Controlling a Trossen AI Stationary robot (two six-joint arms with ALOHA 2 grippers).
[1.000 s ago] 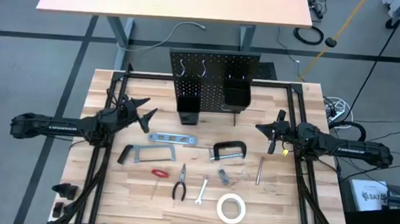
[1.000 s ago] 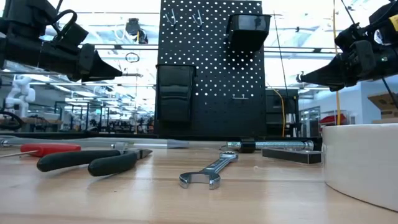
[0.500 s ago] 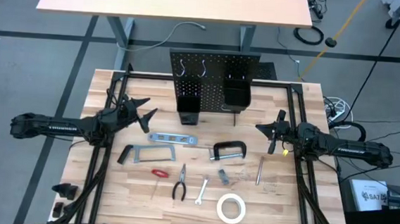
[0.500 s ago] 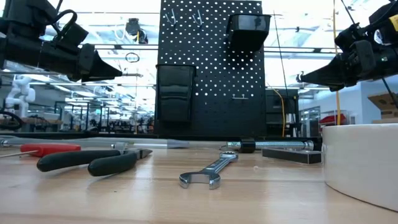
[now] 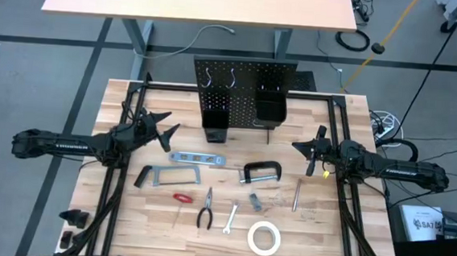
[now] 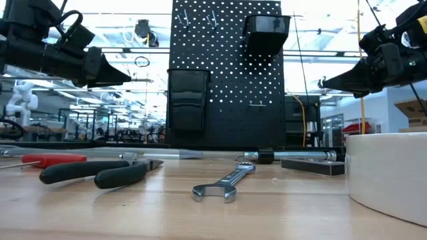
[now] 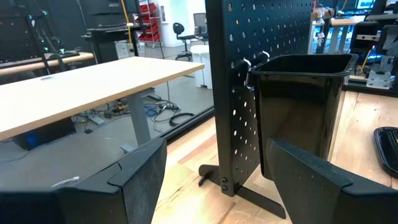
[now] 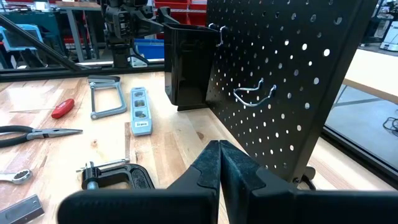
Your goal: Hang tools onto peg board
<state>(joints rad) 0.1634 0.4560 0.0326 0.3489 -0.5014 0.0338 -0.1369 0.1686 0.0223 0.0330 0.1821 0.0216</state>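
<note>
The black peg board (image 5: 243,89) stands upright at the table's far middle, with three silver hooks (image 5: 220,79) and two black bins (image 5: 268,111). The tools lie flat on the table: silver level (image 5: 196,158), grey hacksaw (image 5: 167,175), black C-clamp (image 5: 261,172), red-handled screwdriver (image 5: 181,197), pliers (image 5: 205,210), wrench (image 5: 230,218), white tape roll (image 5: 263,238), small metal bits (image 5: 255,201). My left gripper (image 5: 166,129) is open and empty, above the table left of the board. My right gripper (image 5: 296,146) is shut and empty, right of the board.
A metal rod (image 5: 296,194) lies right of the C-clamp. A black frame (image 5: 239,90) runs around the table's edges. A tan desk (image 5: 201,1) stands beyond the far edge. Bare tabletop (image 5: 319,223) shows at the near right.
</note>
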